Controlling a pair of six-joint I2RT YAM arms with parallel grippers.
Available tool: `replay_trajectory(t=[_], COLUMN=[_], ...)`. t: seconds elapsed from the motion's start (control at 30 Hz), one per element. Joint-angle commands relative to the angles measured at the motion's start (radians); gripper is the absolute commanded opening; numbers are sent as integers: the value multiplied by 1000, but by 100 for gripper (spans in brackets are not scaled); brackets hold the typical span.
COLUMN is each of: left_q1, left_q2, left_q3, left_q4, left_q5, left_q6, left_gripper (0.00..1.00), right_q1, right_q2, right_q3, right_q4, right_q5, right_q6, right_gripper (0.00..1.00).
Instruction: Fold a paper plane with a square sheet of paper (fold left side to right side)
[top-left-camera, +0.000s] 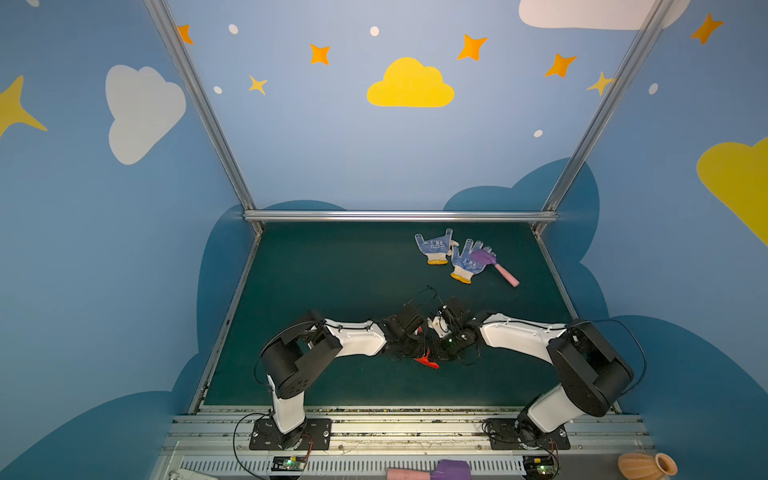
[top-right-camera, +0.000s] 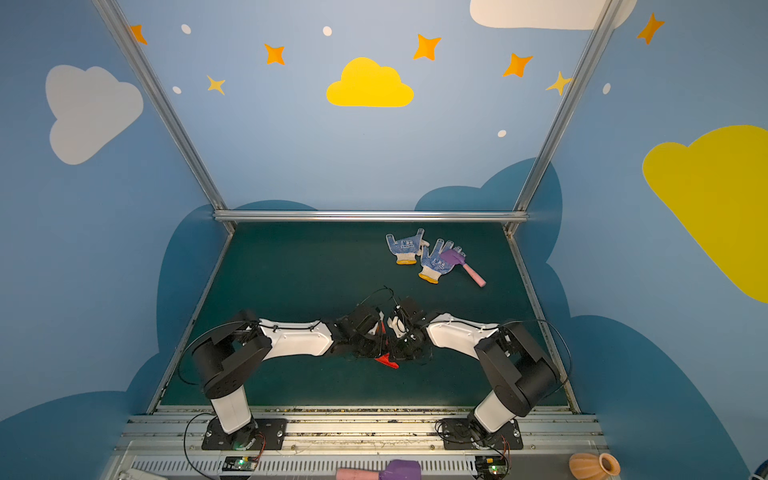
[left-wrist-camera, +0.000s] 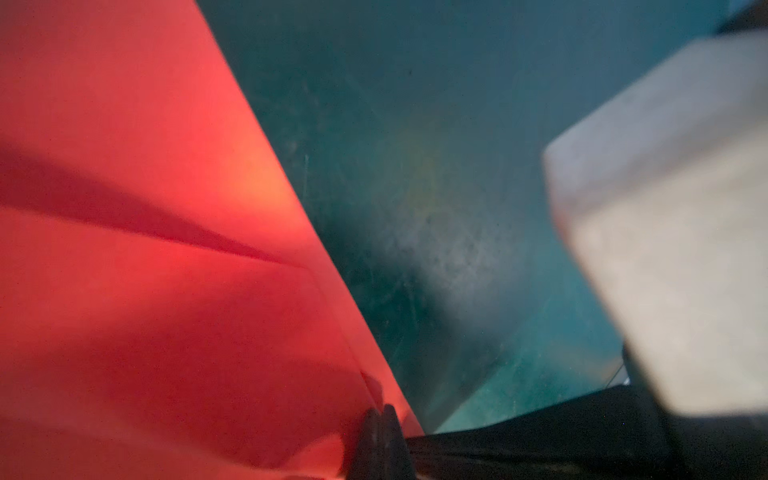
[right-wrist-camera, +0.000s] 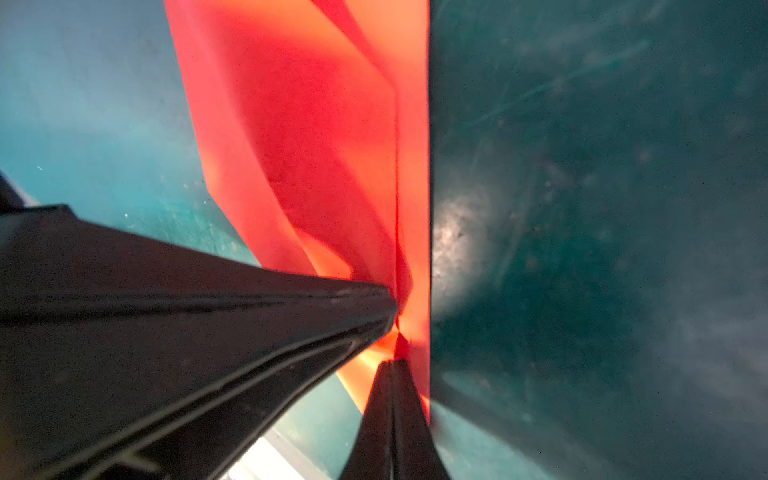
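Two gloves, spatula atop, arms covering paper

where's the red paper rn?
In a top view the red paper shows at centre, mostly hidden where the two arms meet, this side of the gloves. The left gripper and right gripper both pinch it.

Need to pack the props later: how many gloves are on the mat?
2. The farther glove lies far right on the mat; the nearer glove lies beside it, the spatula across its fingers. The arms could hide another.
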Motion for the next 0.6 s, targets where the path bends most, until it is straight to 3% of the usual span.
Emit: replay_trajectory(t=[0.0, 0.57], left_q1=[4, 3], left_q2=[22, 24], left_q3=[-25, -25], left_q4=[-34, -33], left_q5=[-37, -38], left_q6=[12, 9], left_gripper=[3, 4], right_q1=[-1, 10], right_q2=[12, -73], right_q3=[-43, -171], right_q4=[-24, -17], right_q5=[56, 78], right_q6=[31, 96], right_gripper=[0, 0])
